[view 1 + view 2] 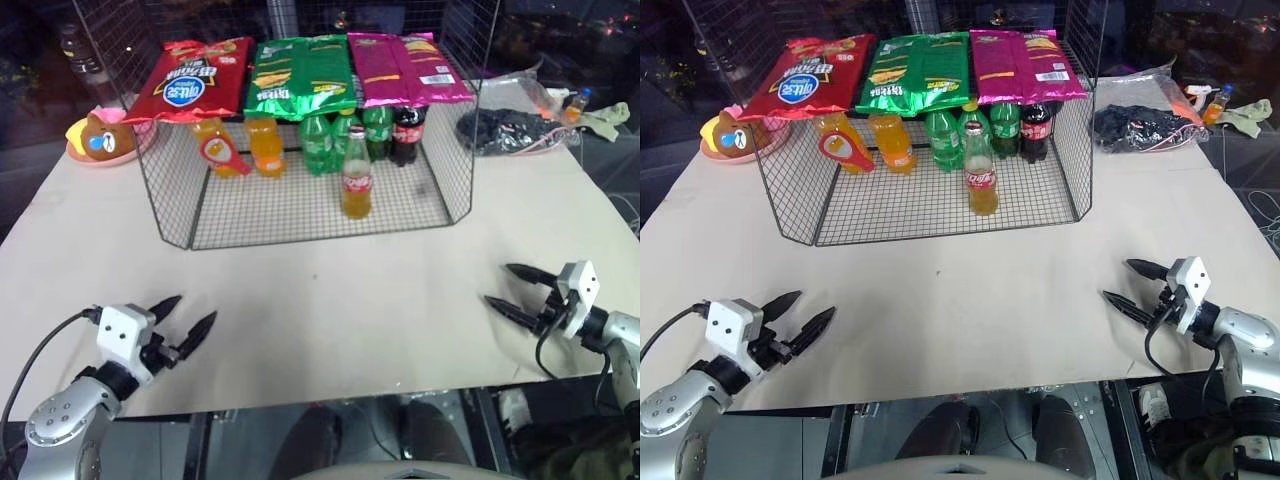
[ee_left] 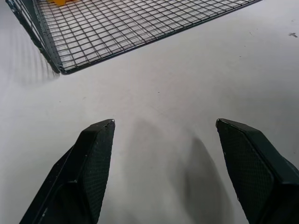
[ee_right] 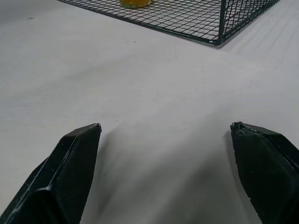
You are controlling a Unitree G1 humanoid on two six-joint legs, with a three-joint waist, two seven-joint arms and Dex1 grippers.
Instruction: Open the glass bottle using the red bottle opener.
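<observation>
1. Hovering low over the table (image 1: 330, 310), the left gripper (image 1: 186, 322) has its fingers (image 2: 96, 154) spread with nothing between them, just bare tabletop showing through the gap.
2. Same deal on the other side: the right gripper (image 1: 508, 286) has its fingers (image 3: 74, 158) spread wide and empty, angled in toward the middle. Looks like a ready pose to me, both arms parked well short of the goods.
3. Moving outward, there's a wire cage rack (image 1: 310, 215) sitting further back on the table, open at the front so an arm can reach in.
4. The glass bottle (image 1: 356, 178) stands upright near the front middle of the rack floor, ahead of the row of green bottles (image 1: 345, 135) and the cola bottle (image 1: 406, 135), so probably the easiest one to grab.
5. The red bottle opener (image 1: 219, 153) is over on the left, leaning against the orange plastic bottles (image 1: 250, 145), well apart from the glass bottle.
6. Chip bags (image 1: 300, 70) lie across the rack's top.
7. My guess: nothing's started yet, opener pickup comes first.
</observation>
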